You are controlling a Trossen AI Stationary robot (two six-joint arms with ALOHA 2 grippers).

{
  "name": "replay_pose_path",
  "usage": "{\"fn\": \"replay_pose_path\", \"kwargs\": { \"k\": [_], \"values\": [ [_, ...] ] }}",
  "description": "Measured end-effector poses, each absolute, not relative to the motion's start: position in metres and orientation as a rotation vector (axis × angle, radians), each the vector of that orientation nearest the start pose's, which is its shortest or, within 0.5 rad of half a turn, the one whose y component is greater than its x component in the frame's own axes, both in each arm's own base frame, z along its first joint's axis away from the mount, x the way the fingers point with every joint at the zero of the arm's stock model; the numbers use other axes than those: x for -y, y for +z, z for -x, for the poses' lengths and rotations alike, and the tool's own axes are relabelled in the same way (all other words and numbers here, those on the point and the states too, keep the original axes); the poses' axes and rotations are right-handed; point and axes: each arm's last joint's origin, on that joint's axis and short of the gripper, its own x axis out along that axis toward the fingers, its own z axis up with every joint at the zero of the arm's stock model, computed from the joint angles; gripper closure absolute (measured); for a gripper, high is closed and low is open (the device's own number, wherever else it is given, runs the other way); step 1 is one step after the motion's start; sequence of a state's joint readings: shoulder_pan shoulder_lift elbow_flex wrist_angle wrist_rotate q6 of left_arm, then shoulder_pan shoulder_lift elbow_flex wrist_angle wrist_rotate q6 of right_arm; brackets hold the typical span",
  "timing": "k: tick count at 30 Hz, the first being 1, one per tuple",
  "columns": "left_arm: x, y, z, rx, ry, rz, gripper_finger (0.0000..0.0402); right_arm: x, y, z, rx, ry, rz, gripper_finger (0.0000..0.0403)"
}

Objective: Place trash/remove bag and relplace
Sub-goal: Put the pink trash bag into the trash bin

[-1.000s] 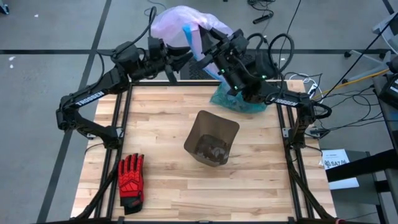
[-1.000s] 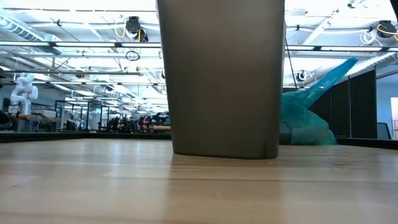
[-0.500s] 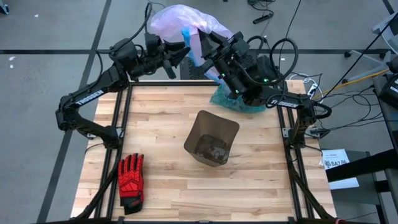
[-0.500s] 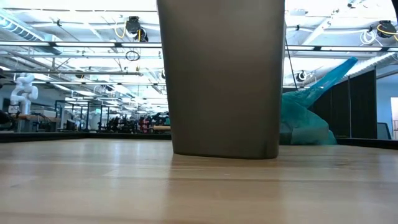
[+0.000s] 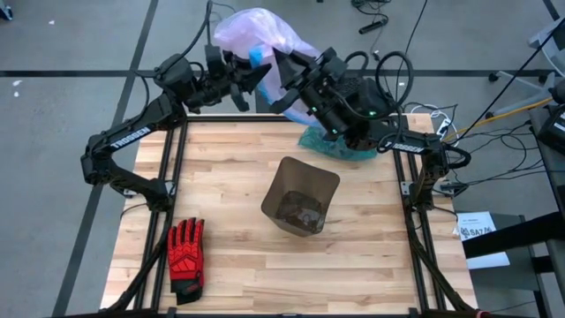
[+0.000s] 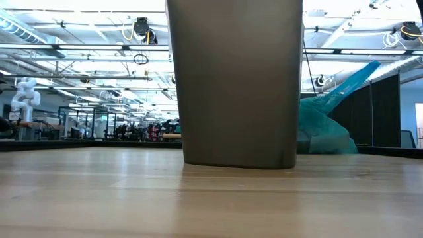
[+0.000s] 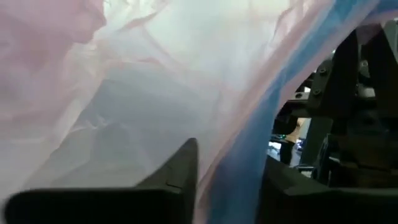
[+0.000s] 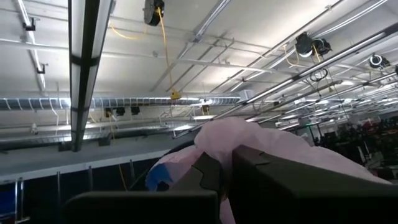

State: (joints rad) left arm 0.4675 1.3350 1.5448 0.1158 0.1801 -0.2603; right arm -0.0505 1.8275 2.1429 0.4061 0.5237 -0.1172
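Lilac bag (image 5: 258, 31) hung at tabletop's 12 o'clock, between tools; right tool (image 5: 281, 99) clamped on it; left tool (image 5: 254, 78), nearer blue rim, closing around it, grip unclear.

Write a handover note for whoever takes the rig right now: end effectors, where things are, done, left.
Left end effector: beyond the table's far edge, its fingers around the blue rim of the lilac bag; grip not confirmed.
Right end effector: shut on the lilac bag, same spot.
Teal bag: out of the bin, crumpled at the far right of the table.
Bin: mid-table, unlined, empty.
Red glove: near left corner.
Done: old bag removed.
Left: open the lilac bag and fit it.
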Motion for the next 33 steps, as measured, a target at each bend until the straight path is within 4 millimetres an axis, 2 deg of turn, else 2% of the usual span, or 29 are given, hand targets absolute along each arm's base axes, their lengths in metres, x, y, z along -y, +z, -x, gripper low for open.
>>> {"fn": "replay_pose_path", "kwargs": {
  "k": [4, 5, 11, 15, 25, 33],
  "values": [
    [-0.115, 0.51, -0.247, 0.349, 0.125, 0.149, 0.0381, 0.032, 0.551, -0.372, 0.641, -0.588, -0.049, 0.0403],
    [-0.113, 0.516, -0.244, 0.362, 0.092, 0.137, 0.039, 0.031, 0.55, -0.372, 0.625, -0.587, -0.045, 0.0403],
    [-0.095, 0.556, -0.224, 0.459, -0.037, 0.091, 0.0399, 0.023, 0.549, -0.371, 0.543, -0.62, 0.033, 0.0403],
    [-0.089, 0.571, -0.214, 0.465, -0.057, 0.099, 0.04, 0.015, 0.559, -0.356, 0.508, -0.663, 0.085, 0.0403],
    [-0.085, 0.579, -0.208, 0.47, -0.116, 0.197, 0.0401, -0.008, 0.571, -0.318, 0.357, -0.588, 0.074, 0.0397],
    [-0.077, 0.575, -0.224, 0.454, -0.206, 0.268, 0.0401, -0.028, 0.583, -0.283, 0.32, -0.499, 0.036, 0.0351]
  ]
}}
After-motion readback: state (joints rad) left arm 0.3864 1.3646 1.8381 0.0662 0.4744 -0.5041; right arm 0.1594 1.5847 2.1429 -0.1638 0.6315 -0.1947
